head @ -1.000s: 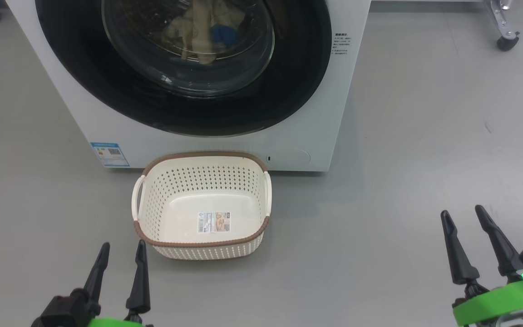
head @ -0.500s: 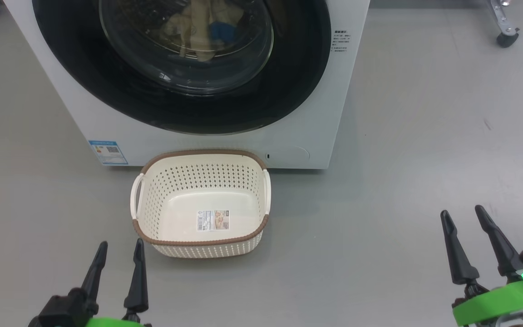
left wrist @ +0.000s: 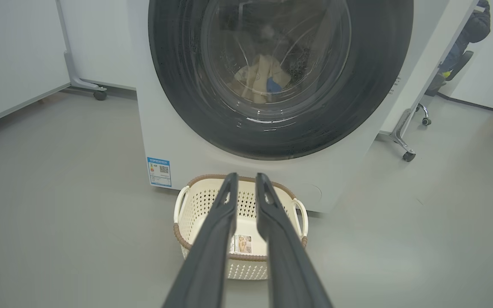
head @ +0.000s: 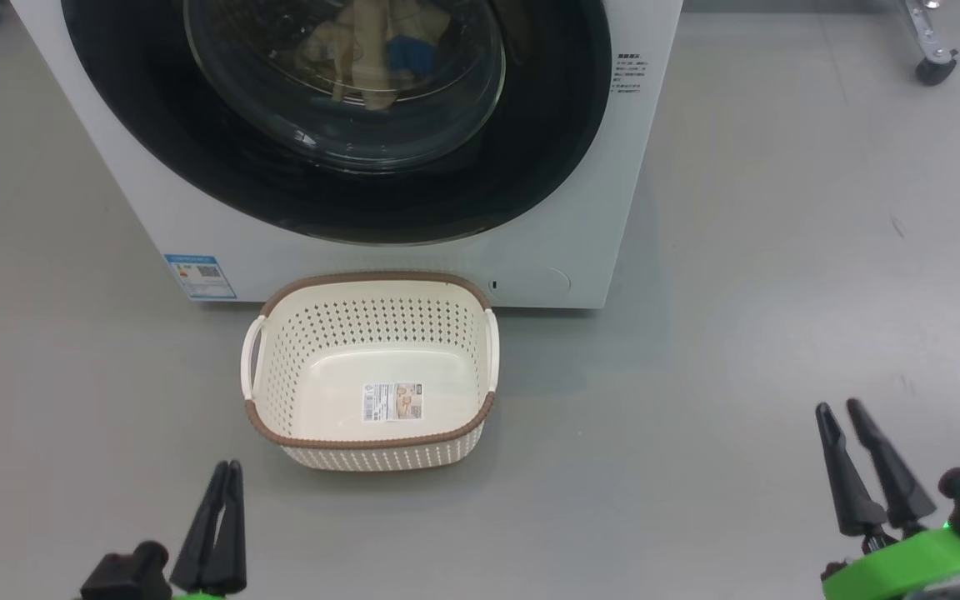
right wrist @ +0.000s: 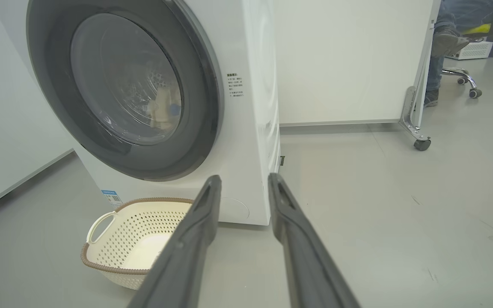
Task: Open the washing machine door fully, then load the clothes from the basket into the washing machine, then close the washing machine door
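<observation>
Presently one washing machine (head: 580,208), door (head: 155,125) closed on the clothes (head: 376,50), and one empty basket (head: 372,287) lie ahead of both grippers. Left gripper (head: 224,467): nearly closed, holding nothing. Right gripper (head: 838,407): slightly apart, empty.

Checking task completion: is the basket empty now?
Empty. The basket shows only its bare cream bottom and label sticker; the clothes sit behind the shut door's glass.

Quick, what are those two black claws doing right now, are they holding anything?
Left gripper: jaws nearly together, holding nothing.
Right gripper: jaws partly open with a narrow gap, holding nothing.
</observation>
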`<state>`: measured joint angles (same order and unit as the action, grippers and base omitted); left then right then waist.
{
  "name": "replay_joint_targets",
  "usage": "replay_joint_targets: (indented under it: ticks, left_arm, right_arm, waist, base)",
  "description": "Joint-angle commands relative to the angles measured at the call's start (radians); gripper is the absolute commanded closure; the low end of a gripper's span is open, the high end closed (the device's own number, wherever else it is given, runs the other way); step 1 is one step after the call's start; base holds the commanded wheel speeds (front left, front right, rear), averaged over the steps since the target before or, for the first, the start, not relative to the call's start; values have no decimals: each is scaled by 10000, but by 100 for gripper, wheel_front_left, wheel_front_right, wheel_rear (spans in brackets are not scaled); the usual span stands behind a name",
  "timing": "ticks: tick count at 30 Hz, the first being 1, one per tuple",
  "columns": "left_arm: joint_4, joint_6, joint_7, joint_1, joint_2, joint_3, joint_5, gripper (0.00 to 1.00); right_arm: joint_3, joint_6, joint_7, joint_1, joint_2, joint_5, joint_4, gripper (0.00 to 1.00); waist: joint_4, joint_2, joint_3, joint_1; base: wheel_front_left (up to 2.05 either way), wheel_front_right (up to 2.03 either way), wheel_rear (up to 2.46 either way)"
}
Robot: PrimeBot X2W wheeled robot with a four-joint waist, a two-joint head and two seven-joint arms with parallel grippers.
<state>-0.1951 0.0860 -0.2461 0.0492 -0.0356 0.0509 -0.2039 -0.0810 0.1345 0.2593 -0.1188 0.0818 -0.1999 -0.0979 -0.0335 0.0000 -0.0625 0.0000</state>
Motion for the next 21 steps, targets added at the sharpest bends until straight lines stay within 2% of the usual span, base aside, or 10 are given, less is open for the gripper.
replay_joint_targets:
  ticks: [1, 3, 21]
  left_arm:
    - [-120, 0, 4, 39, 9, 9, -14, 100]
    - [-478, 0, 3, 170, 27, 35, -12, 100]
    - [-488, 61, 491, -69, 3, -194, -1915, 100]
  right_arm:
    - [19, 0, -3, -31, -25, -25, -124, 100]
    - [91, 0, -6, -142, -105, -26, -498, 100]
    - [132, -5, -431, 177, -63, -2016, -623, 100]
  waist:
    - [1, 0, 1, 0]
    - [2, 0, 2, 0]
    - [47, 0, 82, 0]
  base:
    - [0, 0, 0]
    - [0, 0, 0]
    - [0, 0, 0]
